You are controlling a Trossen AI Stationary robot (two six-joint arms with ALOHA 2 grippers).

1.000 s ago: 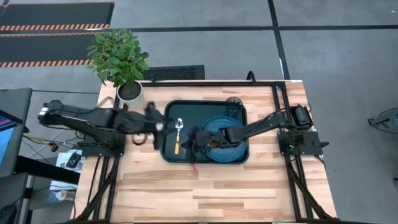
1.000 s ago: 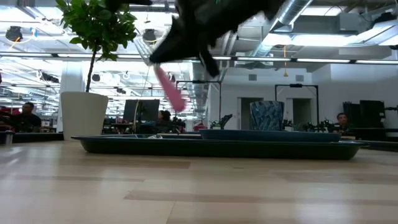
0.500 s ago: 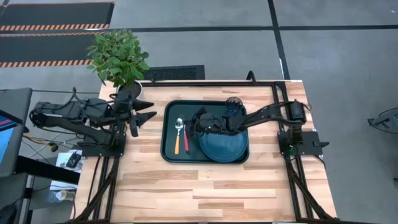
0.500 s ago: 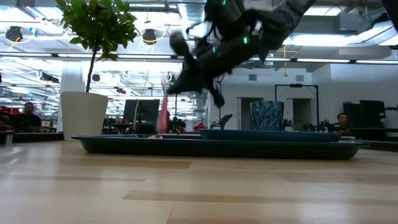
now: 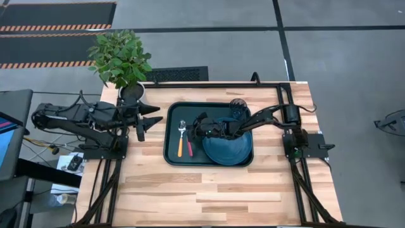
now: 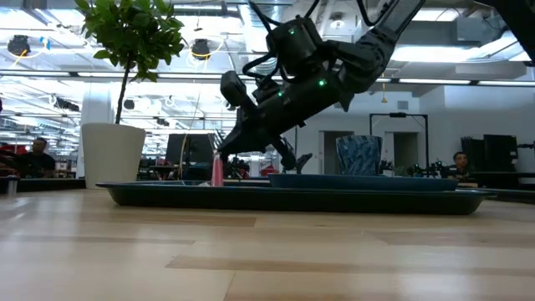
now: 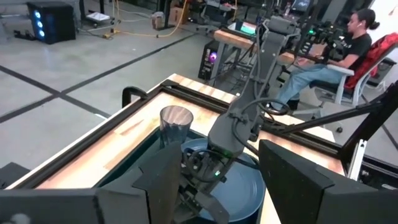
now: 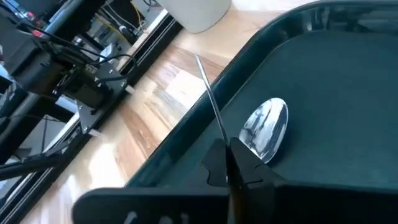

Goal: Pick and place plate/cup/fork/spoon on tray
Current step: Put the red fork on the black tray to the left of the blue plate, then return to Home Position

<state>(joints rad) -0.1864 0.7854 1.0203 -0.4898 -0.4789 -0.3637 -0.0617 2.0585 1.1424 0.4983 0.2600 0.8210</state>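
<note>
The dark green tray [image 5: 174, 114] lies mid-table. The blue plate [image 5: 229, 151] rests on its right half, and the dark cup [image 5: 238, 109] stands at its far right corner. The orange-handled spoon [image 5: 180, 143] lies flat on the tray's left part, its bowl [image 8: 266, 129] toward the far edge. My right gripper [image 5: 195, 128] hangs low over the tray beside the spoon, shut on the fork [image 6: 217, 171]. My left gripper [image 5: 149, 114] is open and empty over the table left of the tray. My right gripper pinches the fork's thin metal neck [image 8: 219, 134] between its two fingers, slanting down from the table's right. The metal end sticks out past the fingertips. The red-pink handle [image 5: 189, 147] hangs below, steeply tilted, its lower end at the tray floor right of the spoon.
A white pot with a leafy plant [image 5: 131, 94] stands at the table's far left corner, behind my left gripper. Bare wood [image 5: 221, 190] lies in front of the tray. People sit at desks in the room beyond.
My right gripper has carried the fork from the tray's near edge toward the far edge and down, and the pink handle has swung from slanting in the air to nearly upright by the spoon. My left gripper has drawn back from the tray toward the table's left edge.
</note>
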